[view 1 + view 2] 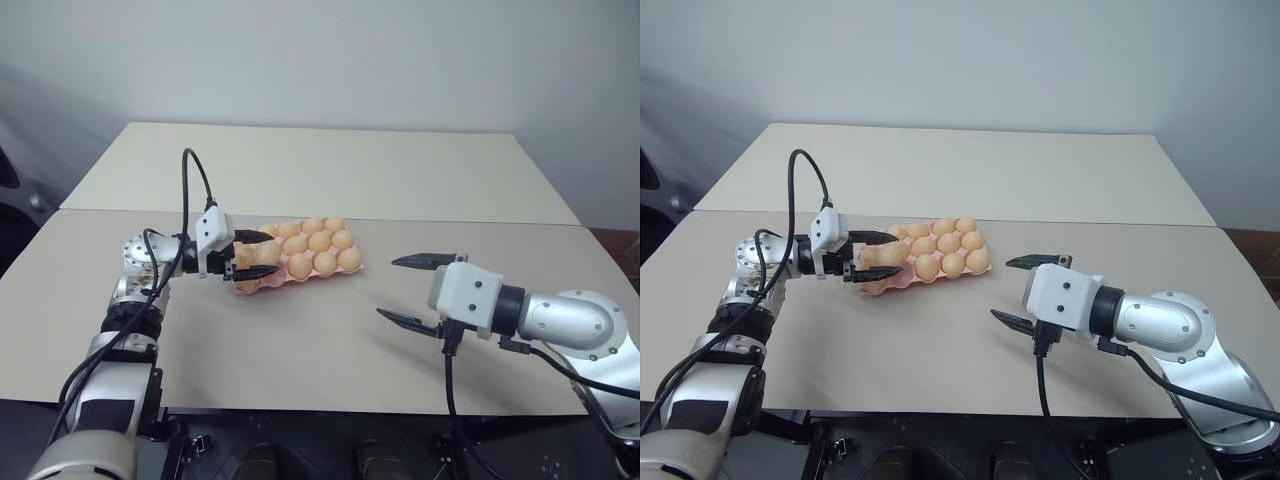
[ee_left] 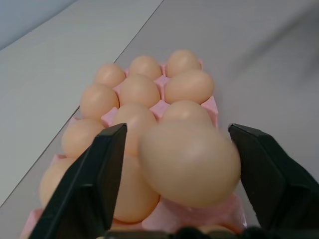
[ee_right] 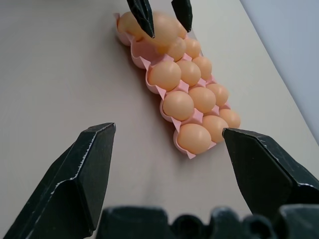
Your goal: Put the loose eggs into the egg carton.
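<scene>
My right gripper (image 1: 415, 292) hangs nearest me over bare table (image 1: 300, 350), fingers spread, holding nothing. Farther out, my left gripper (image 2: 174, 164) has its fingers parted either side of an egg (image 2: 189, 162) at the near end of the pink egg carton (image 3: 149, 50), a gap showing on one side only. I should draw straight back, level, without nudging the egg from its cup or dragging the carton.

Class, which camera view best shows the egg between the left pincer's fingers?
The left wrist view: the egg sits large between the left pincer fingers, over the egg carton. The eye views show it small and partly hidden; the right wrist view shows it far off.
</scene>
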Robot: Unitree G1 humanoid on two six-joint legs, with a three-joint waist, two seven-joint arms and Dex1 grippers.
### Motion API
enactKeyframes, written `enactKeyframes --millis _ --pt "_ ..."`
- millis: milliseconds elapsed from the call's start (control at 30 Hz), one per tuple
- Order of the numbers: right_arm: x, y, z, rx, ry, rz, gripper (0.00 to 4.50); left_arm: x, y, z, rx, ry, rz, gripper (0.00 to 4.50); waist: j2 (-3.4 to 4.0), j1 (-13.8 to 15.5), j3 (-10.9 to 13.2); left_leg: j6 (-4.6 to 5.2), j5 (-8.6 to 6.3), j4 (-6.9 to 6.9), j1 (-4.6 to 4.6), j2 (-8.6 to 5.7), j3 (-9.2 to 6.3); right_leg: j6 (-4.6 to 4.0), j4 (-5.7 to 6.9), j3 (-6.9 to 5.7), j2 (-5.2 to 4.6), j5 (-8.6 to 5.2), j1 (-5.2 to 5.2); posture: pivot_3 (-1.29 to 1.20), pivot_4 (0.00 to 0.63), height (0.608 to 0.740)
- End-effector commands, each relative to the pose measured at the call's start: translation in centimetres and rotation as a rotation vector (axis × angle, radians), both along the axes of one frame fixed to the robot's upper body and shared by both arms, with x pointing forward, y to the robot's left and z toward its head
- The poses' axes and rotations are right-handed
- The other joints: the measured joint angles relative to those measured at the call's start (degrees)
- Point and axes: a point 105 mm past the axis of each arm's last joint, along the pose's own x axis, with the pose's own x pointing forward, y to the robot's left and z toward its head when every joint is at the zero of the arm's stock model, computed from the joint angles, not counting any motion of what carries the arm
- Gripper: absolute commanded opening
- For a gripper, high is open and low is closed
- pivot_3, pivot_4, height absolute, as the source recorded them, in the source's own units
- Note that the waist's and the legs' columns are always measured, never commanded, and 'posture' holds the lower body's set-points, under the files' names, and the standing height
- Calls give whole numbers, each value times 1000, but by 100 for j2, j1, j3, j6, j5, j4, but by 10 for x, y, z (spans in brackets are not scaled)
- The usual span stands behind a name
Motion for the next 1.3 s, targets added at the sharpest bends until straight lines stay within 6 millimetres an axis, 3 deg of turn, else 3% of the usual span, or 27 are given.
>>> enactKeyframes --millis 33,200,400,567,667,867,1100,1300 --pt "-2 0 6 6 -39 -5 4032 1 -2 12 7 -61 -12 4472 0 0 0 0 0 0 0 0 0 0 0 0 0 0 0 0 150 740" --pt "-1 0 6 6 -39 -9 4032 4 -1 15 -11 -80 10 4472 0 5 0 0 0 0 -1 0 0 0 0 0 0 0 0 0 150 740" --pt "-2 -1 7 3 -37 -8 4032 0 10 35 -41 -133 20 4472 0 -2 0 0 0 0 -1 0 0 0 0 0 0 0 -1 0 150 740" --pt "-1 -4 7 -10 -30 -7 4032 -19 37 44 -15 -144 43 4472 0 -45 0 0 0 -2 0 1 0 0 0 2 0 0 -3 0 150 740" --pt "-1 -5 7 -19 -25 0 4032 -39 60 46 21 -142 85 4472 1 -78 0 0 0 -3 4 3 1 0 1 5 0 0 -2 0 150 740" --pt "-1 -5 10 -27 -19 41 4032 -78 87 44 44 -92 180 4472 1 -81 0 0 0 -3 3 7 1 0 0 4 -1 0 -2 0 150 740" --pt "0 -14 12 -35 -8 72 4032 -108 99 44 71 -6 271 4472 1 10 0 0 -1 -5 6 7 4 1 -1 1 -2 -1 0 0 150 740" --pt "-1 -20 9 -54 16 88 4032 -119 100 42 79 -38 300 4472 1 6 0 0 -1 -7 7 8 6 0 -3 2 -2 -1 0 0 150 740"
